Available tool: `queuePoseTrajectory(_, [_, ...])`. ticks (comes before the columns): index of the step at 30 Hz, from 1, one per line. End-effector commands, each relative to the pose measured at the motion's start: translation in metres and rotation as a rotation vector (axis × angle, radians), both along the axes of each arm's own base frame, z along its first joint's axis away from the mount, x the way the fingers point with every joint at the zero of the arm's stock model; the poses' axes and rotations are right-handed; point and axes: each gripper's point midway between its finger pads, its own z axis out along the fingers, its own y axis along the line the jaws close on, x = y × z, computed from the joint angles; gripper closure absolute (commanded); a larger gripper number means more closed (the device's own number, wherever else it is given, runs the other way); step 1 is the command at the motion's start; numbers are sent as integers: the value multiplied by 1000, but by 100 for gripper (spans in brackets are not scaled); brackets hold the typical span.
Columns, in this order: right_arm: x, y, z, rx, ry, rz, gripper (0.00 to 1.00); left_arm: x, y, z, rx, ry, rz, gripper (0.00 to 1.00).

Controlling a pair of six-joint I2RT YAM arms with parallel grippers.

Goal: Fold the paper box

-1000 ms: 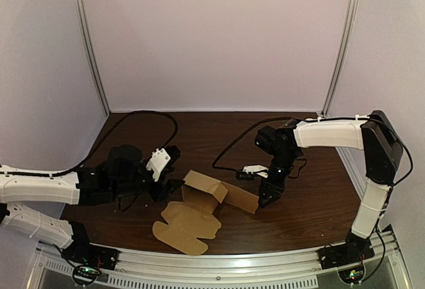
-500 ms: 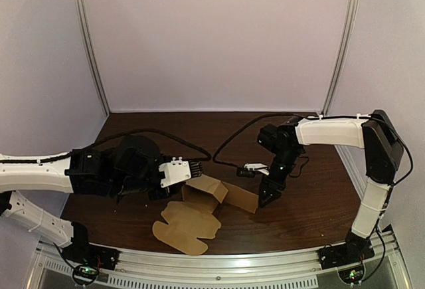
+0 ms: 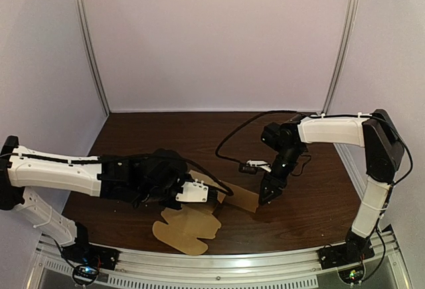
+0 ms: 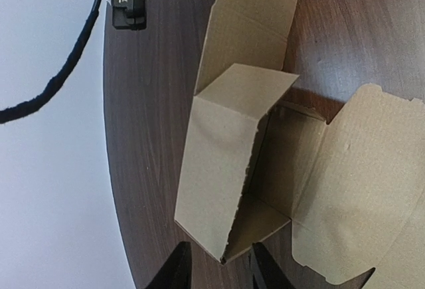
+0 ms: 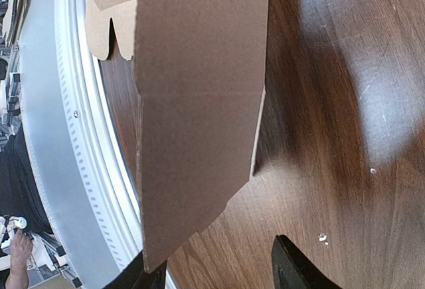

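Paper box (image 4: 226,163) sits mid-way across the table (image 3: 305,216), partly erected with most panels unfolded; left gripper (image 4: 219,269) straddles its corner, parted, and right gripper (image 5: 216,272) gapes empty beside it.

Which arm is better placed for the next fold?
Left, probably: the left gripper, open, sits over the box at its raised corner. The right gripper, also open, is only at the flap edge.
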Motion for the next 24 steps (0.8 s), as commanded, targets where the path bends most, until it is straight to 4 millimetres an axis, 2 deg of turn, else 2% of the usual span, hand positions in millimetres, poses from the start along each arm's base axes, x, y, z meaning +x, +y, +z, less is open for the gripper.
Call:
queuePoseTrajectory(1, [2, 1, 11, 39, -6, -20, 45, 0, -17, 0, -23, -16, -48, 68])
queuePoseTrajectory(6, [4, 2, 13, 50, -3, -27, 45, 1, -23, 0, -27, -10, -50, 68])
queuePoseTrajectory(12, [4, 2, 13, 53, 0, -28, 44, 3, -28, -18, 35, 3, -61, 72])
queuePoseTrajectory(18, [2, 1, 14, 61, 10, -24, 44, 10, -29, -13, 13, -37, -35, 75])
queuePoseTrajectory(20, [2, 1, 13, 61, 7, -20, 43, 8, -34, -4, -33, -21, -35, 70])
queuePoseTrajectory(21, [2, 1, 13, 60, 8, -18, 43, 5, -35, 0, -49, 7, -36, 63])
queuePoseTrajectory(24, [2, 1, 13, 60, 10, -18, 43, 23, -42, 25, -169, 137, 108, 48])
